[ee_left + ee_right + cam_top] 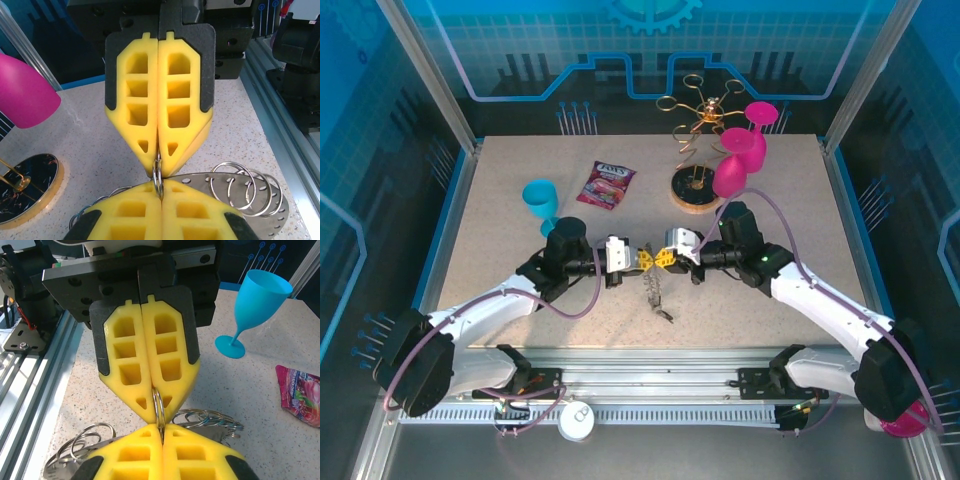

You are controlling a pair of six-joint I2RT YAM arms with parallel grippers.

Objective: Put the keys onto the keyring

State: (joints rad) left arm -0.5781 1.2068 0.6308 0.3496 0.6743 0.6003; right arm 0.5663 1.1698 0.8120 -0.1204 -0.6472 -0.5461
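My left gripper (642, 259) and right gripper (666, 259) meet tip to tip above the middle of the table. Both are shut on one small steel split ring (158, 175) (159, 407), which stands edge-on between the yellow pads. In the left wrist view my left gripper (161, 189) is at the bottom and the right gripper (159, 159) above it. Under them hangs the keyring (272, 212), a flat grey perforated disc carrying several wire rings (240, 187) (212, 417). It hangs clear of the table (656, 292). The keys are hidden.
A teal goblet (540, 200) stands at the left and a candy packet (606, 184) behind the grippers. A gold wire rack on a round wooden base (695, 190) holds pink goblets (745, 150) at the back right. Metal rails (650, 385) run along the near edge.
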